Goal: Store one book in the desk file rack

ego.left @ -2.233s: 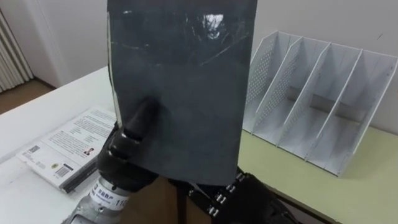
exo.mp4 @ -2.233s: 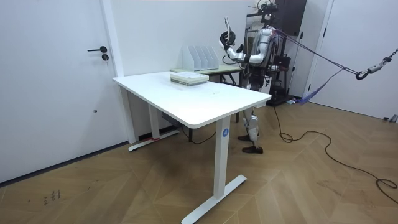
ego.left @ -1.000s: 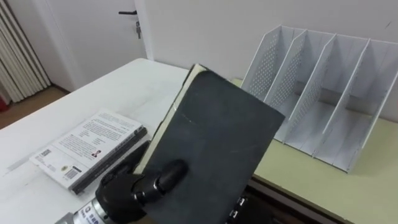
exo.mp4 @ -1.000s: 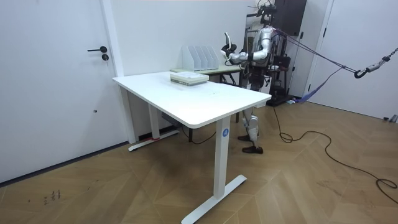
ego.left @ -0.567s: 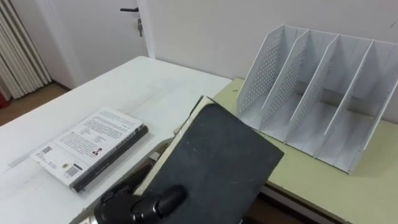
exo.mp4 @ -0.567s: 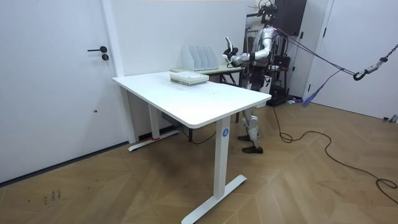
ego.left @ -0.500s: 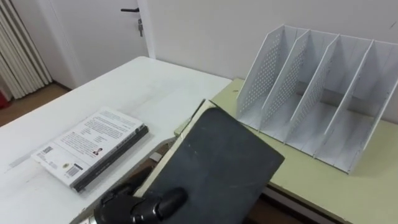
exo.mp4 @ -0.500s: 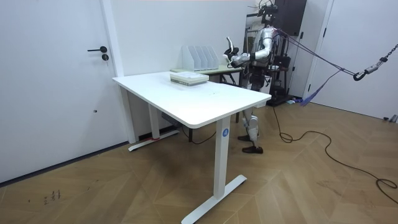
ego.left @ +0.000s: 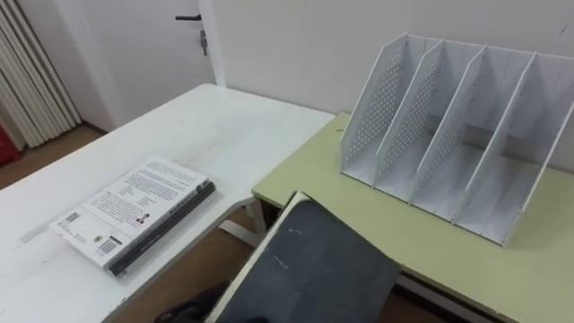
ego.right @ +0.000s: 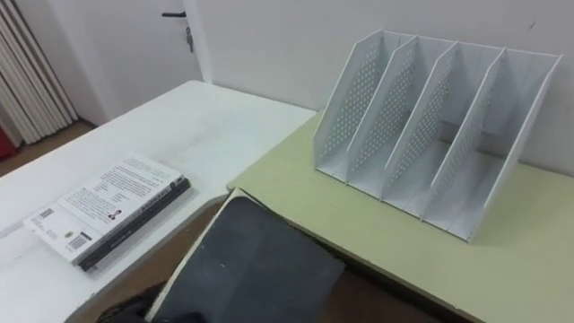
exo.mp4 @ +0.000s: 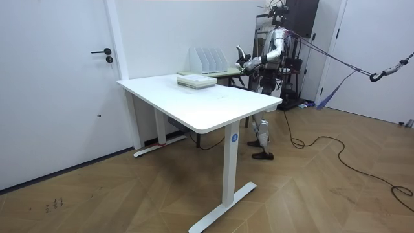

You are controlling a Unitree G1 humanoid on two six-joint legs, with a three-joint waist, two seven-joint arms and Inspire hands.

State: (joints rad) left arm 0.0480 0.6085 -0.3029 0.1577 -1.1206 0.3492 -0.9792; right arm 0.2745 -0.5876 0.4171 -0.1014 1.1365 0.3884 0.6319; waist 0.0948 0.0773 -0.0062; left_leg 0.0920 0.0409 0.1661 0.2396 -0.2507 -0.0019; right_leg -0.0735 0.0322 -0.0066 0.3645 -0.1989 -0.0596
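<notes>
- Four empty slots are standing open in the white file rack (ego.left: 466,144) on the green desk (ego.left: 421,242). We are carrying the dark hardcover book (ego.left: 309,274) low at the desk's near edge, well short of the rack.
- We are judging that the book needs lifting and turning upright, parallel to the dividers. It then needs easing into the leftmost slot without shoving the light rack.
- We are seeing just a dark sliver of the left hand (ego.left: 190,305) beneath the book, so we cannot tell how it is gripping.
- We are losing the book's lower part past the picture's bottom edge.
</notes>
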